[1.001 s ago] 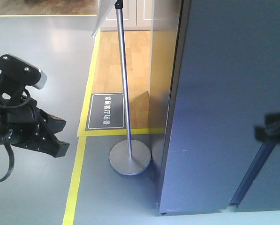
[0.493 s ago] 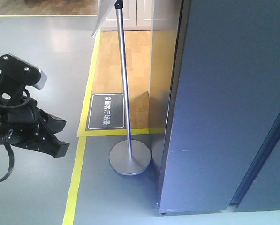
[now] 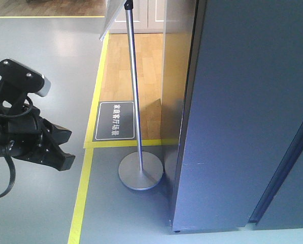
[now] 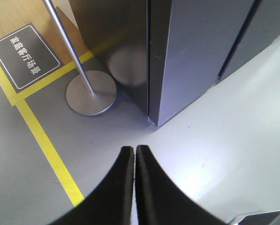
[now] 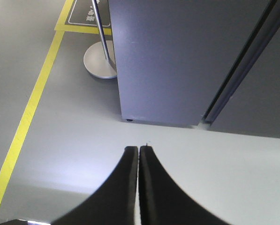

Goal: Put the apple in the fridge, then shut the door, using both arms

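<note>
At right of the front view, fridge (image 3: 242,112) stands dark grey with door (image 3: 298,173) shut flush; apple not visible. Left pincer (image 4: 134,154) closed, empty, over grey floor (image 4: 46,187). Right pincer (image 5: 138,152) closed, empty. Sign stand (image 3: 140,170) just beside fridge

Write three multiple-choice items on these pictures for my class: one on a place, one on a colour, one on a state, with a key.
1. Where does the round base of the sign stand rest?
A. on the grey floor beside the fridge
B. on the wooden floor
C. on a shelf

2. What colour is the floor tape?
A. red
B. yellow
C. white

3. How are the fingers of the left hand?
A. spread wide
B. pressed together, empty
C. gripping an apple

Key: 1 A, the disc sits on grey floor by the dark cabinet. 2 B, the line is yellow. 3 B, the left wrist view shows both tips touching with nothing between.
</note>
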`<state>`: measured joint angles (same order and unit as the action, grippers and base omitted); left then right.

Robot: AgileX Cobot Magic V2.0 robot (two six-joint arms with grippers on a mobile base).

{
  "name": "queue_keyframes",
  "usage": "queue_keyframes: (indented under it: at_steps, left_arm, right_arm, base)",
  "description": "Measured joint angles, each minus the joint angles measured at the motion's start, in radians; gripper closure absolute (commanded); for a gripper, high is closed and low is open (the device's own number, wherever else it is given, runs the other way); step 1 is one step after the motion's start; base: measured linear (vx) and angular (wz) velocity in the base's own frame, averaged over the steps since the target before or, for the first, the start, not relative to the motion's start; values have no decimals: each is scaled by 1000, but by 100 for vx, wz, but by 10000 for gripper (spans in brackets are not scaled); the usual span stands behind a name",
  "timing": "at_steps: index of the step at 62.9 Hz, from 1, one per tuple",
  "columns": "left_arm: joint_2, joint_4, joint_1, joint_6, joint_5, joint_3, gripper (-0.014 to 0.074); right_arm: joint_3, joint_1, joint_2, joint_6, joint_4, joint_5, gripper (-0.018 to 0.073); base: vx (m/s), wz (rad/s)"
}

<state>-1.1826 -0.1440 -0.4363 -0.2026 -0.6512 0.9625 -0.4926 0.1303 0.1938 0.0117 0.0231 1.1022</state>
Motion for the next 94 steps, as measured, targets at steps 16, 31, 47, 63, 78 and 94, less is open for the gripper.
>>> queue_keyframes:
  at_steps: [16,31,47,63,78,94]
  left_arm:
    - [0,0,0,0,0,0,603]
    - [10,0,0,0,0,0,603]
    - [176,-10,96,0,45,-67,603]
    - [427,-11,269,0,199,-343,603]
    - [734,-12,401,0,310,-594,603]
    - [1028,-12,485,0,362,-800,603]
  right_arm:
    - [0,0,0,-12,0,12,563]
    - [0,0,0,-12,-1,13,563]
    - [0,0,0,-12,-1,13,563]
    - [0,0,0,-12,-1,13,563]
    - [0,0,0,-12,-1,13,563]
    - [0,0,0,-12,-1,13,563]
  base:
    - [0,0]
    - [0,0]
    - [0,0]
    - [0,0]
    - [0,0]
    - [0,0]
